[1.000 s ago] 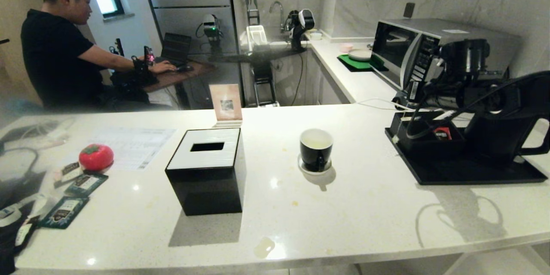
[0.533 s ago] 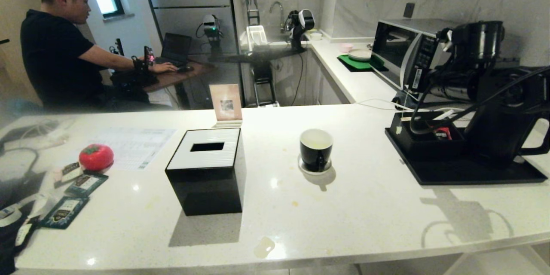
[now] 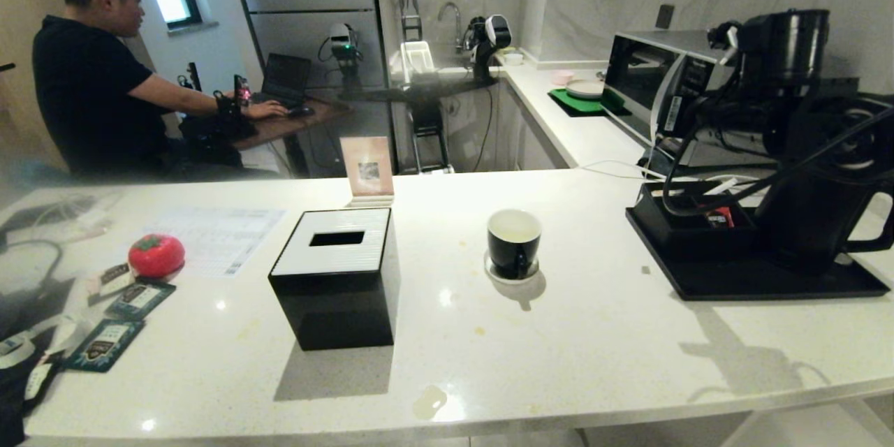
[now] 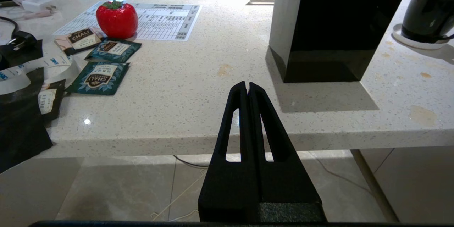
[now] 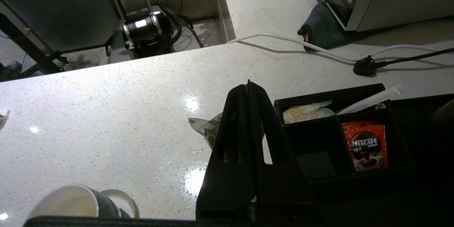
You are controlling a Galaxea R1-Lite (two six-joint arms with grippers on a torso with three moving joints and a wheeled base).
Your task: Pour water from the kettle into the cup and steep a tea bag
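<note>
Risen: right tool (image 5: 248,84), pinching one tea bag (image 5: 209,129) | left tool (image 4: 247,86) closed, empty | one cup (image 3: 514,241), one kettle (image 3: 817,213) on desk (image 3: 594,349)

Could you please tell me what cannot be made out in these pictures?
- Kettle: head view, the right arm and cables cover its lid and spout.
- Tea bag: right wrist view, mostly behind the shut right tool.
- Cup: right wrist view, cut off by the picture's edge.

right arm (image 3: 782,49) | risen above tray | tea bag (image 5: 209,129) in tool
</note>
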